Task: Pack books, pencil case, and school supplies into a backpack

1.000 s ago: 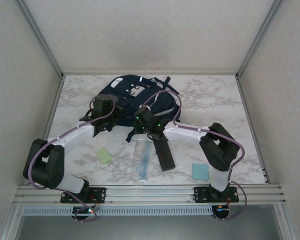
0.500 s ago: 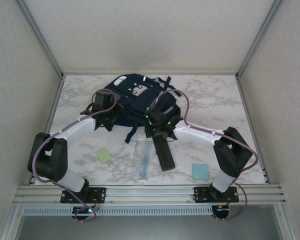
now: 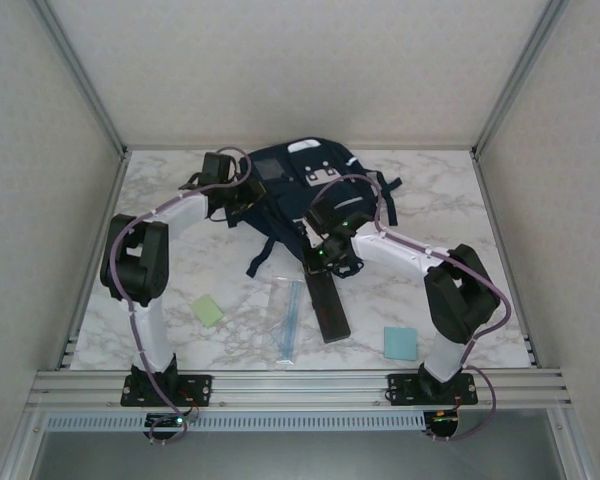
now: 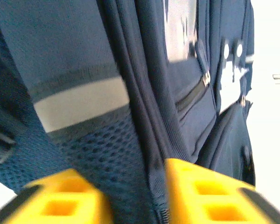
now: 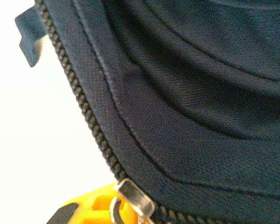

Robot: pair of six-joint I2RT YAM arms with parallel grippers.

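Zipper travel: with right gripper [image 5: 100, 212] clamped on pull [image 5: 134, 199], draw straight along teeth [image 5: 79, 102]; with left gripper [image 4: 135, 200] parted astride backpack [image 4: 84, 51] seam [image 4: 149, 154], pinch for tension.

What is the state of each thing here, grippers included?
backpack: lying on the table, front patches up
left gripper: fingers apart, backpack fabric between them
right gripper: shut, at the zipper pull
pencil case: not packed
ruler: not packed
pale green pad: not packed
light blue pad: not packed
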